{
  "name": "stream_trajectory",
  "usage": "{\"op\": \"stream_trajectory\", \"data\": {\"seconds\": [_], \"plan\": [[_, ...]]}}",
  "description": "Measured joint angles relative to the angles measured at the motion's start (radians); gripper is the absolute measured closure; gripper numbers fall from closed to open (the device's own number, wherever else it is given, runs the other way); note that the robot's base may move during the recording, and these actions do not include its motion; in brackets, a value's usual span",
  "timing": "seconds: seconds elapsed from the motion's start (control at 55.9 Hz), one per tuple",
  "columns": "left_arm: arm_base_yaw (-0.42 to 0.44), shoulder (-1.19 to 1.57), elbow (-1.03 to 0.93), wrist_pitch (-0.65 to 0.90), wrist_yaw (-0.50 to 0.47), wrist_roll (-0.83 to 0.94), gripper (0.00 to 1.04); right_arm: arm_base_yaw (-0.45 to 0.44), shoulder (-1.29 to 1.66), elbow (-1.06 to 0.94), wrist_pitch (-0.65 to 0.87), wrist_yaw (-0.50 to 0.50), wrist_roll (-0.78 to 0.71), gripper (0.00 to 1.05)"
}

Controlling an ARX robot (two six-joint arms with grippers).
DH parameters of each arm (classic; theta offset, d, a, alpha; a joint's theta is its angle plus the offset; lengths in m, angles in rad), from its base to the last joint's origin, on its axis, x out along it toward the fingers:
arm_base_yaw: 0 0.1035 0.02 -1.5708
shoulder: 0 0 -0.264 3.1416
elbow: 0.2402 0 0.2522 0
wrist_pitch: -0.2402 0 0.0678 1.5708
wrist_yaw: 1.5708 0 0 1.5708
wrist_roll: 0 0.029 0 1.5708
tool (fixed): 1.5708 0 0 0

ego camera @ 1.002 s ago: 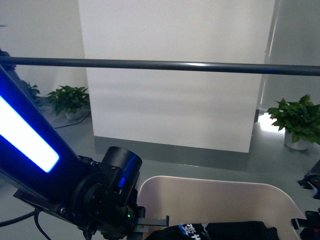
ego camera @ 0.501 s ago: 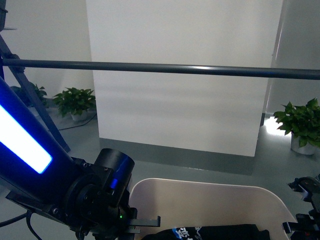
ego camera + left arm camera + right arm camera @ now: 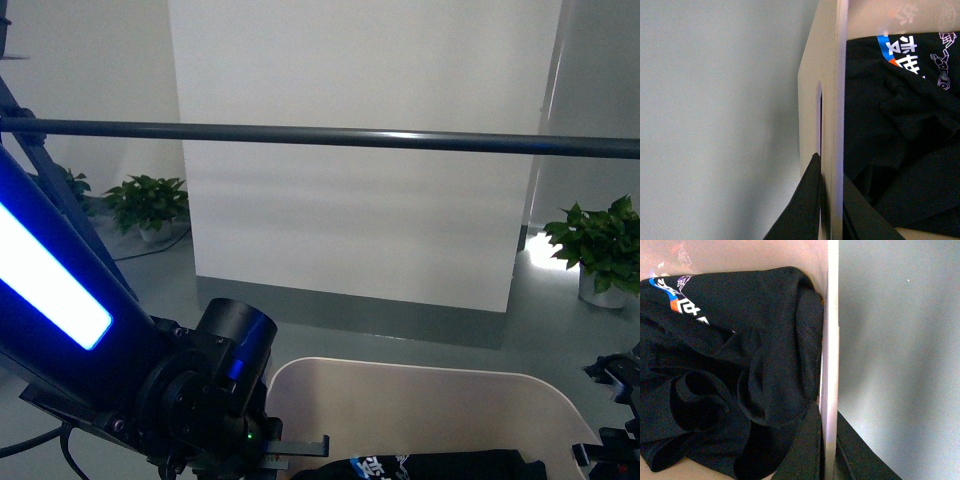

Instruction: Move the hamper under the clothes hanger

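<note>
Gripping, left: my left gripper (image 3: 830, 172) pinches the hamper (image 3: 420, 400) wall just beside its slot handle, one finger inside and one outside.
Gripping, right: my right gripper (image 3: 829, 412) pinches the opposite wall the same way.
Hamper position: near, low between both arms (black T-shirt (image 3: 740, 365) inside).
Rack: the clothes hanger (image 3: 320, 136) bar spans left to right above the hamper; I cannot tell how much farther off it is.

The floor (image 3: 400, 335) is smooth grey-green. A potted plant (image 3: 148, 205) stands on it far left, beside a thin cable (image 3: 150, 244); another plant (image 3: 598, 245) stands far right. The hamper (image 3: 430, 400) probably rests on it too, though its base is hidden.
</note>
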Motion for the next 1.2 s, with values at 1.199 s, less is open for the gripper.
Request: {"op": "stream_trajectory", "data": {"seconds": [1.199], "plan": [[-0.005,0.0,-0.058,0.225,0.054,0.107,1.01,0.032,0.0,0.001,0.01,0.238,0.149,1.02]]}}
